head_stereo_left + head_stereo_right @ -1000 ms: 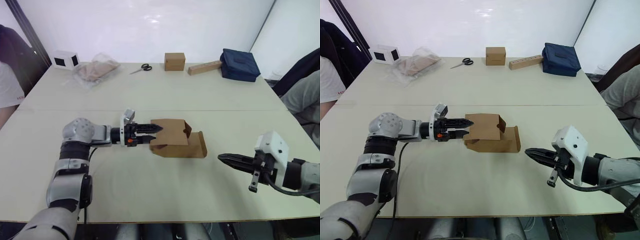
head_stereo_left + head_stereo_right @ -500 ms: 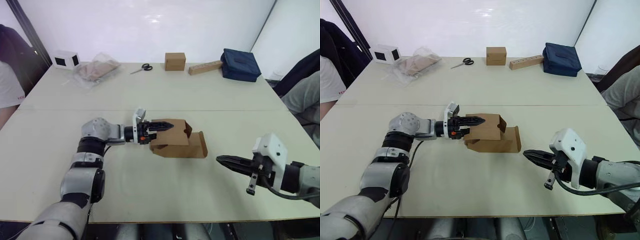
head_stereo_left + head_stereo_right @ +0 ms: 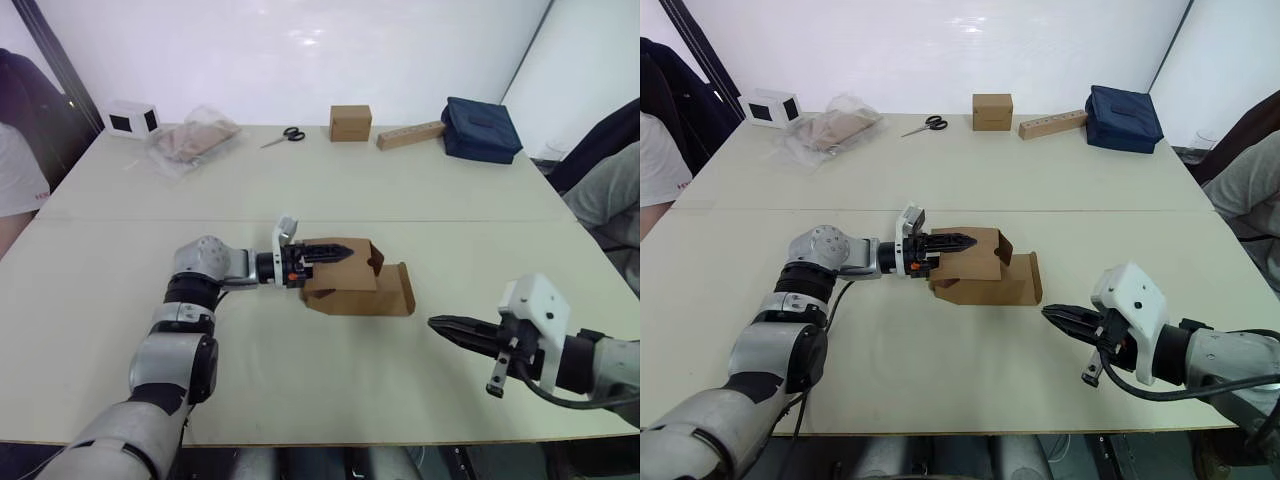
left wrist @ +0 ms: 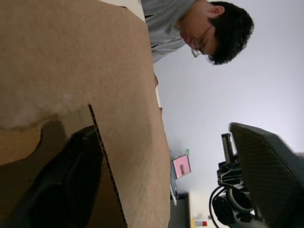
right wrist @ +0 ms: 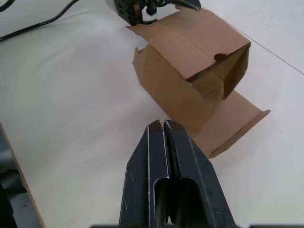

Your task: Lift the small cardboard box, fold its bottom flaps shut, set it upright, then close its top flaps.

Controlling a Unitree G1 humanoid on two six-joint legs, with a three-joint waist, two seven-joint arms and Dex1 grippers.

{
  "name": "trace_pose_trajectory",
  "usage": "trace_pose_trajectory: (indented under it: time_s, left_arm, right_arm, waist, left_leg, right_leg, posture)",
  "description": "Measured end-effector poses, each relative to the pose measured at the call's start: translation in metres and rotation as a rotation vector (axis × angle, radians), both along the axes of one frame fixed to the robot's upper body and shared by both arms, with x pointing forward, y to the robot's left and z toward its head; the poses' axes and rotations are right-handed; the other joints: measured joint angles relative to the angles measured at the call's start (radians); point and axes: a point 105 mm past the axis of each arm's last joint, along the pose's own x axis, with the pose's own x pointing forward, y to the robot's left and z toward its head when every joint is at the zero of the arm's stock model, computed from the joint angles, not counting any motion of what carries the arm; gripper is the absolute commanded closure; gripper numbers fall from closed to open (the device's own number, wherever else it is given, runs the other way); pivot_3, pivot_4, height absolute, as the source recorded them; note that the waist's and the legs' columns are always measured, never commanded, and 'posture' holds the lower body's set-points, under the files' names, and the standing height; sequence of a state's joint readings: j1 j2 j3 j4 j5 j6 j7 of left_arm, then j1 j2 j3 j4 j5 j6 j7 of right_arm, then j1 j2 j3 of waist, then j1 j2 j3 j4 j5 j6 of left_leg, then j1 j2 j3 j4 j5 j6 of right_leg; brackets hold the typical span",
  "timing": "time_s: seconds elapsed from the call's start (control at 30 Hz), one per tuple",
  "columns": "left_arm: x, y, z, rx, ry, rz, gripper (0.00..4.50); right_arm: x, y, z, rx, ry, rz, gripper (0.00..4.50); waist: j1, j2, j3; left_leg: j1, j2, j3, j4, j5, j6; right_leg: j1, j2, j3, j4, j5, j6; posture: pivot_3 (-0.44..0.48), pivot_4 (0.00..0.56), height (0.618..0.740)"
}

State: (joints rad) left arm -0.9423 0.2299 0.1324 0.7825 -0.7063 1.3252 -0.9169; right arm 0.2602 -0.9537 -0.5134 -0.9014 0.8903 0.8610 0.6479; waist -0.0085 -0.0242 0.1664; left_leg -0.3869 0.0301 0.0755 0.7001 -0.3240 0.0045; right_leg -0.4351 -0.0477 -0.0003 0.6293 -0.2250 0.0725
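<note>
The small cardboard box (image 3: pixel 355 280) lies on its side mid-table, brown, with both ends open. At its right end one flap (image 3: pixel 403 290) lies flat on the table and another with a notched edge (image 3: pixel 375 258) stands out. My left gripper (image 3: pixel 335 252) reaches in from the left along the box's top panel, and the left wrist view has cardboard (image 4: pixel 95 71) pressed close around it. My right gripper (image 3: pixel 437 323) is shut and empty, low over the table to the box's front right, pointing at the box (image 5: pixel 190 71) with a gap between.
Along the far edge stand a flapless brown cube (image 3: pixel 350 123), a long tan block (image 3: pixel 410 135), a dark blue bag (image 3: pixel 480 128), scissors (image 3: pixel 285 136), a plastic bag (image 3: pixel 190 140) and a white box (image 3: pixel 130 118). People sit at the left (image 3: pixel 15 170) and right (image 3: pixel 610 190) sides.
My left gripper has slid right, further along the box's top panel. The right gripper has crept a little left toward the box. The box has stayed put.
</note>
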Motion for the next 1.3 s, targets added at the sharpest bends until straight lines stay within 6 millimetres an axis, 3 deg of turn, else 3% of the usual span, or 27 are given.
trace_pose_trajectory:
  time_s: [0.1, 0.23, 0.47, 0.63, 0.73, 0.83, 0.93, 1.1, 1.3]
  left_arm:
    - [0.0, 0.0, 0.0, -0.006, 0.001, -0.002, 3.08]
    - [0.0, 0.0, 0.0, -0.009, 0.004, -0.005, 4.45]
    - [-0.004, -0.001, 0.002, -0.02, 0.019, -0.027, 4.45]
    - [-0.016, 0.004, 0.013, -0.07, -0.065, -0.057, 4.45]
    - [-0.029, 0.012, 0.031, -0.135, -0.211, -0.058, 4.45]
    - [-0.045, 0.03, 0.049, -0.133, -0.438, -0.037, 4.45]
    - [-0.055, 0.035, 0.058, -0.15, -0.519, -0.042, 4.45]
    - [-0.062, 0.036, 0.066, -0.119, -0.63, -0.057, 4.45]
    - [-0.064, 0.032, 0.068, -0.119, -0.665, -0.061, 4.45]
  right_arm:
    - [0.0, 0.0, -0.001, 0.001, 0.002, -0.007, 4.5]
    - [-0.002, 0.003, -0.001, 0.005, 0.005, 0.002, 4.5]
    - [-0.003, 0.003, -0.002, 0.01, 0.009, -0.006, 4.5]
    - [0.003, 0.004, 0.005, 0.036, -0.043, -0.028, 4.5]
    - [0.013, 0.002, 0.018, 0.068, -0.132, -0.071, 4.5]
    - [0.038, -0.006, 0.046, 0.171, -0.3, -0.202, 4.5]
    - [0.057, -0.008, 0.063, 0.216, -0.403, -0.279, 4.5]
    - [0.078, 0.005, 0.063, 0.212, -0.446, -0.292, 4.5]
    - [0.098, 0.036, 0.059, 0.219, -0.478, -0.235, 4.5]
  waist:
    - [0.0, 0.0, 0.0]
    - [0.0, 0.0, 0.0]
    - [0.0, 0.0, 0.0]
    - [-0.003, 0.0, 0.0]
    - [-0.006, 0.0, 0.0]
    - [-0.003, 0.001, -0.001]
    - [0.006, 0.001, -0.001]
    - [0.006, 0.001, -0.001]
    - [-0.002, 0.001, -0.001]
  left_leg:
    - [0.0, 0.0, 0.0, 0.0, 0.0, 0.0]
    - [0.0, 0.0, 0.0, 0.0, 0.0, 0.0]
    - [0.0, 0.0, 0.0, 0.0, 0.0, 0.0]
    - [0.0, 0.001, 0.0, 0.0, 0.0, 0.0]
    - [0.0, 0.002, 0.001, 0.0, 0.0, 0.0]
    - [0.0, 0.002, 0.001, -0.001, 0.002, -0.004]
    - [0.0, 0.001, 0.0, 0.0, 0.003, -0.004]
    - [-0.001, 0.001, 0.0, 0.0, 0.003, -0.003]
    - [-0.003, 0.001, 0.0, -0.001, 0.003, -0.003]
  right_leg:
    - [0.0, 0.0, 0.0, 0.0, 0.0, 0.0]
    - [0.0, 0.0, 0.0, 0.0, 0.0, 0.0]
    - [0.0, 0.0, 0.0, 0.0, 0.0, 0.0]
    - [-0.001, 0.0, 0.0, 0.0, 0.0, 0.0]
    - [-0.002, 0.0, 0.001, 0.001, 0.0, 0.0]
    - [-0.002, 0.0, 0.001, 0.002, 0.0, -0.001]
    - [-0.002, 0.0, 0.0, 0.002, 0.001, -0.003]
    - [-0.002, 0.0, 0.001, 0.001, 0.001, -0.003]
    - [-0.004, 0.001, 0.001, 0.001, 0.001, -0.002]
  posture:
    - [0.0, 0.15, 0.74]
    - [0.0, 0.15, 0.74]
    - [0.0, 0.15, 0.74]
    - [0.0, 0.15, 0.74]
    - [0.0, 0.15, 0.74]
    - [0.0, 0.15, 0.74]
    - [0.0, 0.15, 0.74]
    - [0.0, 0.15, 0.74]
    - [0.0, 0.15, 0.74]
